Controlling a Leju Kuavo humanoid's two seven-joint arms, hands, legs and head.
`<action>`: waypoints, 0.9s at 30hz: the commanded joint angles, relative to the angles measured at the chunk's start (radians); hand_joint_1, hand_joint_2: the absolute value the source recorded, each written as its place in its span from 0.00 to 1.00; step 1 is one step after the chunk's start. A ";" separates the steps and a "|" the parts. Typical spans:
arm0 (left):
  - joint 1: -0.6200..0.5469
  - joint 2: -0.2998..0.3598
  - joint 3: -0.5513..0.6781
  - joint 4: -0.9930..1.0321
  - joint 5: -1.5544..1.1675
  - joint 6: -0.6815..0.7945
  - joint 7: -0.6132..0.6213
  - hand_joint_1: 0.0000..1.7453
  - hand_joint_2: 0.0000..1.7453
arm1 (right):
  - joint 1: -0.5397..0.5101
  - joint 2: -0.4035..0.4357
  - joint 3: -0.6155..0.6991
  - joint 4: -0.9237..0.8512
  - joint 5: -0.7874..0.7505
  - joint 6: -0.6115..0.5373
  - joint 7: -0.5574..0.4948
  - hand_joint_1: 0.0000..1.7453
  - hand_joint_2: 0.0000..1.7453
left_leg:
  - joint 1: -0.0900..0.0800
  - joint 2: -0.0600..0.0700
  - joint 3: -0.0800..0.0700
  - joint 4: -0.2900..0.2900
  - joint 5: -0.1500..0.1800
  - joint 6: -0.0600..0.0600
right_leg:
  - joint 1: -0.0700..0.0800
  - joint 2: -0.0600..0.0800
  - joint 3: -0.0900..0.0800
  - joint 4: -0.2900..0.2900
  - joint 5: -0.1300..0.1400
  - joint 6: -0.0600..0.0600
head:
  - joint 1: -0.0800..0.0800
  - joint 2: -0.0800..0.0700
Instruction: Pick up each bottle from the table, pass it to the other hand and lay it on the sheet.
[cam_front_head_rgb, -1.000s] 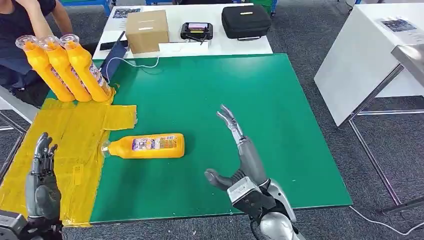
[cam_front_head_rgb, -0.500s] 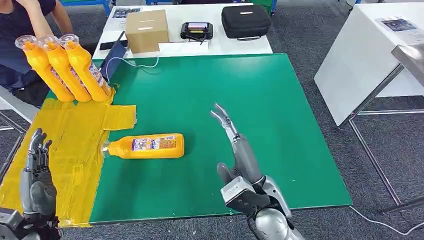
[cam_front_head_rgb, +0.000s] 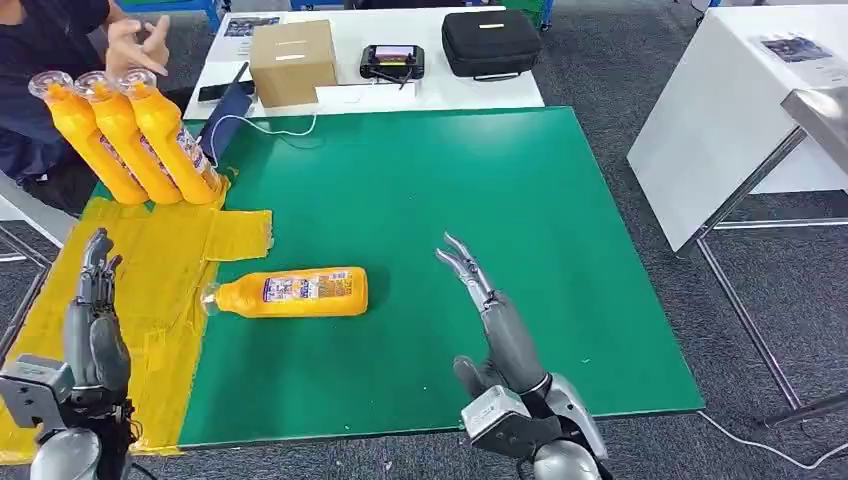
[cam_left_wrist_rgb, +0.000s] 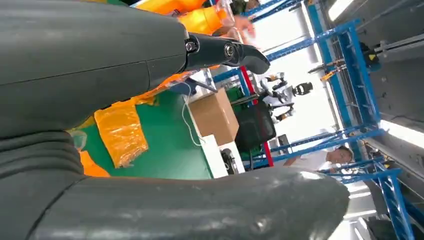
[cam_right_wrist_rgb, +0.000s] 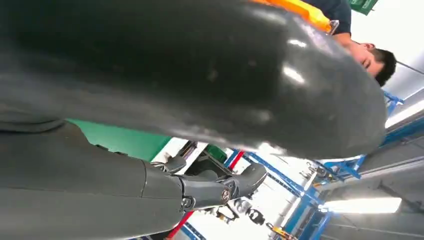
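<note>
An orange bottle (cam_front_head_rgb: 290, 292) with a printed label lies on its side on the green table (cam_front_head_rgb: 480, 180), its clear cap touching the edge of the yellow sheet (cam_front_head_rgb: 150, 280). Three more orange bottles (cam_front_head_rgb: 130, 135) stand side by side at the sheet's far end. My right hand (cam_front_head_rgb: 490, 320) hovers open to the right of the lone bottle, fingers stretched forward and apart from it. My left hand (cam_front_head_rgb: 92, 320) is raised open over the near left part of the sheet, holding nothing. The left hand's fingers (cam_left_wrist_rgb: 220, 50) show empty in the left wrist view.
A person (cam_front_head_rgb: 60, 40) sits at the far left behind the three bottles, hands raised. Beyond the green table stands a white table (cam_front_head_rgb: 340, 95) with a cardboard box (cam_front_head_rgb: 293, 60), a small device (cam_front_head_rgb: 393, 62) and a black case (cam_front_head_rgb: 492, 42). Another white table (cam_front_head_rgb: 740, 110) stands to the right.
My left hand has moved forward and slightly right over the sheet. My right hand has drawn back toward me a little. One of the person's hands has come into view behind the three bottles.
</note>
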 joint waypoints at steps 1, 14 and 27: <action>-0.001 0.036 -0.001 0.053 0.028 0.008 -0.012 0.00 0.00 | -0.070 0.010 0.032 0.072 0.004 0.031 0.011 0.00 0.00 | 0.001 -0.002 0.006 -0.001 -0.002 -0.001 | 0.000 0.008 0.005 -0.001 -0.002 -0.002 | 0.000 0.000; 0.014 0.058 0.144 0.137 0.035 -0.057 -0.027 0.00 0.00 | -0.190 0.049 0.136 0.159 0.040 0.024 0.058 0.00 0.00 | 0.001 0.001 0.005 -0.001 -0.002 -0.001 | 0.000 0.010 0.005 0.000 -0.001 -0.002 | 0.000 0.000; 0.003 0.040 0.143 0.115 0.006 -0.066 -0.018 0.00 0.00 | -0.127 0.013 0.093 0.059 0.152 -0.085 -0.014 0.00 0.00 | 0.001 -0.004 0.002 -0.001 0.000 0.000 | 0.000 0.002 0.003 -0.001 -0.001 -0.001 | 0.000 0.000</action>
